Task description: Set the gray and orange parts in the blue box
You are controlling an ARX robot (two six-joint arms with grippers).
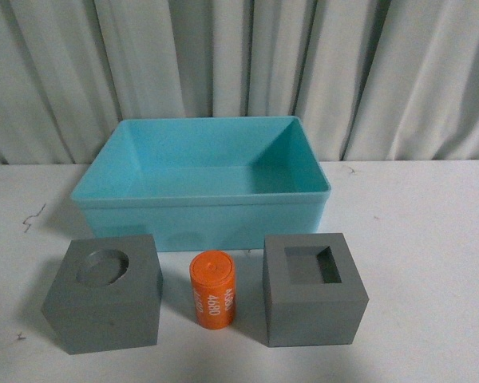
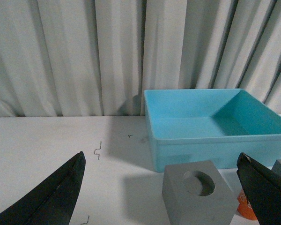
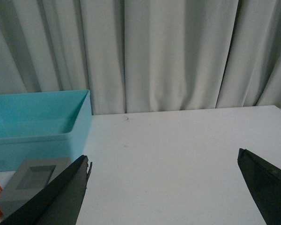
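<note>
In the front view the turquoise blue box (image 1: pixel 199 211) stands empty at the middle back. In front of it, left to right, are a gray cube with a round recess (image 1: pixel 104 294), an orange cylinder with white numerals (image 1: pixel 213 288) and a gray cube with a square recess (image 1: pixel 313 289). Neither gripper shows in the front view. My left gripper (image 2: pixel 161 161) is open; the round-recess cube (image 2: pixel 196 194) sits between its fingers, untouched, with the box (image 2: pixel 215 140) behind. My right gripper (image 3: pixel 164 161) is open over bare table; the square-recess cube (image 3: pixel 35 180) and the box (image 3: pixel 37 140) lie to one side.
The parts and box rest on a white table (image 1: pixel 431 239). A pleated gray-white curtain (image 1: pixel 239 64) hangs close behind the box. Small dark scratch marks (image 1: pixel 32 217) show on the table at the left.
</note>
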